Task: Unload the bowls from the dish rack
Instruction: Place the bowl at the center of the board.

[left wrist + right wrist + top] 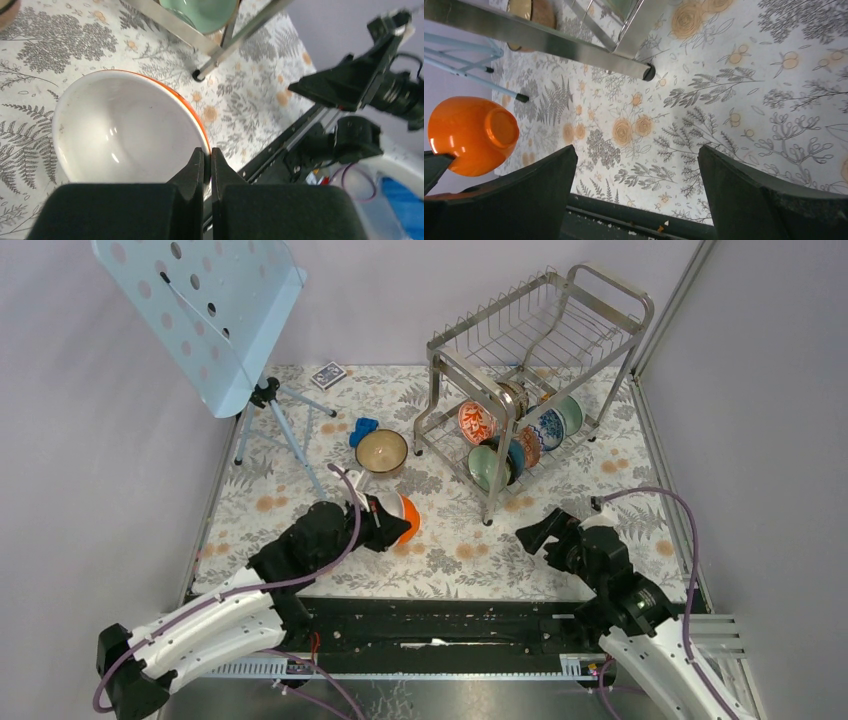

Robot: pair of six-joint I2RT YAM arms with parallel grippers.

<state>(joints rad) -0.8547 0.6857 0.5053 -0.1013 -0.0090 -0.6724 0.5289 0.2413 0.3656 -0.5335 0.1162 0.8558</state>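
Gripping rim of orange bowl (120, 130) (white inside) with left claw (207, 160) clamped tight; holding right claw (636, 150) wide open, empty, above desk (774, 75).

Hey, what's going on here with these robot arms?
The left gripper is clamped on the rim of an orange bowl, white inside, beside the dish rack. The right gripper hangs open and empty near its front leg. A brown bowl sits on the table; several bowls are in the rack's lower tier.
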